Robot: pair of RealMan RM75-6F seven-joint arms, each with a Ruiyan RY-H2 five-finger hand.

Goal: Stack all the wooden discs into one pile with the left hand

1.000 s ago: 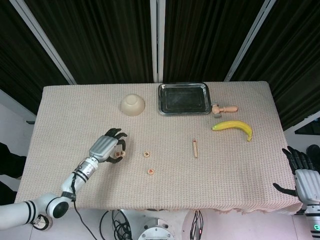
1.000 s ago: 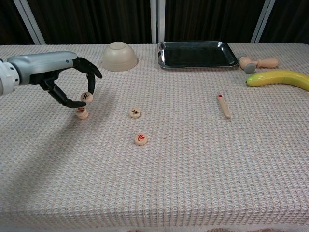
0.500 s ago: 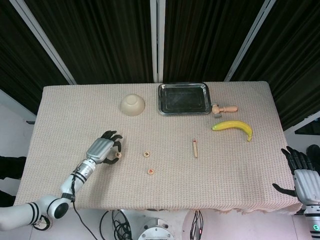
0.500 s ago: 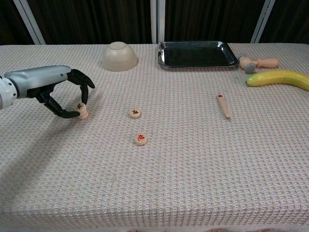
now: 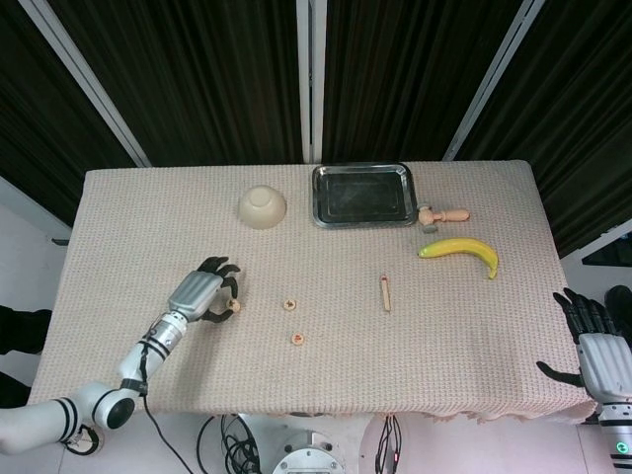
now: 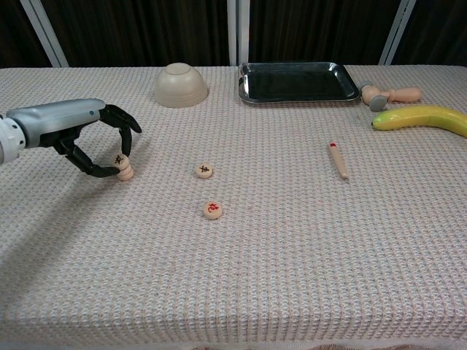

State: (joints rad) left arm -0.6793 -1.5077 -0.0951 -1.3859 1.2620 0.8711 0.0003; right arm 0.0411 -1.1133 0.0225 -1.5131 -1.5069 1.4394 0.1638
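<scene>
Chest view shows the left hand (image 6: 87, 138) low over the bench (image 6: 292, 270), its dark fingers curled around a three-high pile of wooden discs (image 6: 122, 167), pinching the top one. Two more loose discs (image 6: 205, 170) (image 6: 211, 210) lie apart to its right. The right hand (image 5: 592, 346) hangs off the bench edge, fingers spread, holding nothing.

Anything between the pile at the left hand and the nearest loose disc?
No. Chest view shows bare cloth between the pile and the nearest disc.
</scene>
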